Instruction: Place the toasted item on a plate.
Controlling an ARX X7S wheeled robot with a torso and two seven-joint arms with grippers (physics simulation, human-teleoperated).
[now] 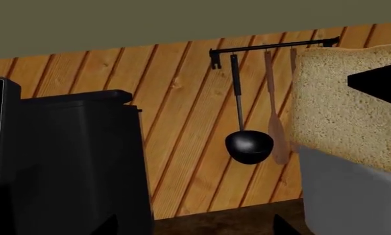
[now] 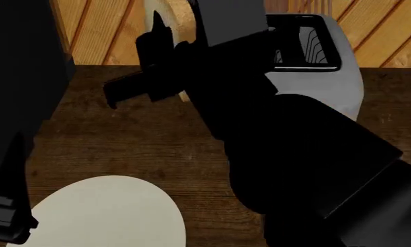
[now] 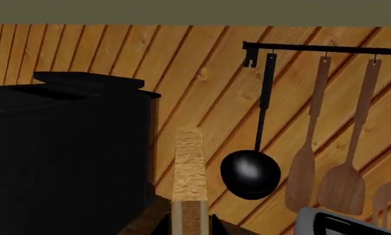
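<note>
The toasted item (image 3: 189, 171), a tan bread slice with a darker crust, stands edge-on between my right gripper's (image 3: 189, 224) jaws, which are shut on its lower part. In the left wrist view the slice (image 1: 342, 107) shows face-on, held upright above the grey toaster (image 1: 352, 196). In the head view the slice (image 2: 168, 21) is lifted left of the toaster (image 2: 315, 56), mostly hidden by my right arm. The cream-white plate (image 2: 102, 213) lies on the wooden counter at the near left. My left gripper (image 1: 195, 230) is open with nothing between its fingers.
A tall black appliance (image 1: 64, 161) stands against the wood-panelled wall. A rail (image 3: 326, 49) on the wall carries a black ladle (image 3: 251, 171) and wooden spatulas (image 3: 342, 183). My left arm (image 2: 6, 170) fills the head view's left edge beside the plate.
</note>
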